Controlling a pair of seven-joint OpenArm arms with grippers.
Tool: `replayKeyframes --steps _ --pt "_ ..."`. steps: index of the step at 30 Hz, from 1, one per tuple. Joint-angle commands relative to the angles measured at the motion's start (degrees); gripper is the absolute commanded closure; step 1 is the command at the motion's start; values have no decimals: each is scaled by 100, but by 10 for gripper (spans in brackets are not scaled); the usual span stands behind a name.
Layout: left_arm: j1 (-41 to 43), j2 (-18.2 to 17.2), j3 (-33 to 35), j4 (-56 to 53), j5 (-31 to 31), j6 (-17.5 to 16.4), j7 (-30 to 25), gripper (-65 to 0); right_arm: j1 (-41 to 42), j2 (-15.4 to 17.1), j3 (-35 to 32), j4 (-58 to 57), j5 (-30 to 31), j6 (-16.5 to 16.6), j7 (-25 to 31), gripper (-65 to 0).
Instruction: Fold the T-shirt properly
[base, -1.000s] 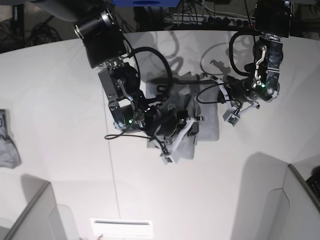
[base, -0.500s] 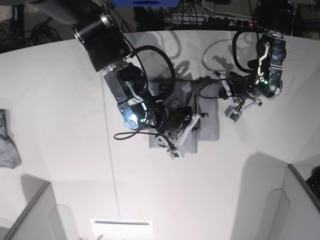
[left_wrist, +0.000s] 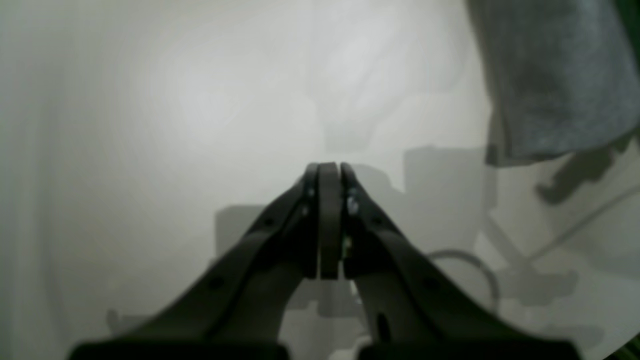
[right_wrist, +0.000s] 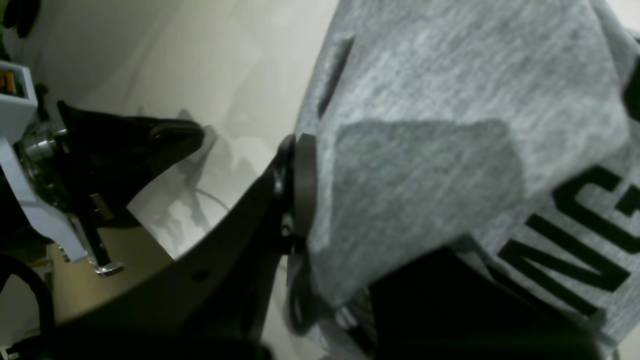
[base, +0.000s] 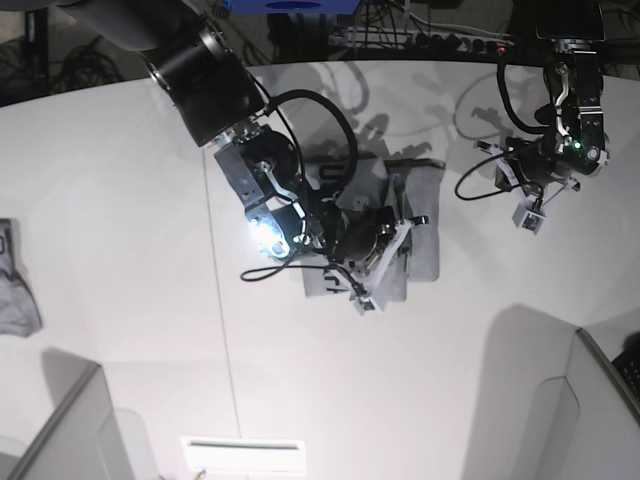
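T-shirt (base: 415, 225): folded on white table (base: 120, 200)
Right gripper (right_wrist: 320, 210): clamped on T-shirt
Left gripper (left_wrist: 327, 172): together, beside T-shirt

Heather-grey T-shirt (right_wrist: 450, 90) with black block capital lettering (right_wrist: 575, 235). White table (base: 120, 200), crossed by grey shadows. Black left gripper (left_wrist: 327, 172) and black right gripper (right_wrist: 300, 185); pale grey bracket (right_wrist: 20, 165) beside the latter. Small mottled grey cloth bundle (base: 15, 290) at table edge. Black cables (base: 320, 110) on both arms.
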Motion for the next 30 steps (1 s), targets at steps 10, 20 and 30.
replayKeyframes --steps 10,20,30 --pt "-48 -95 -50 113 -18 -14 -86 0 127 -84 57 75 81 24 110 0" --pt "233 212 -2055 69 -9 -1184 406 0 127 -84 57 -171 81 24 119 -276" --pt "260 230 -3048 78 35 -1579 678 0 136 -102 30 -92 81 24 110 -453"
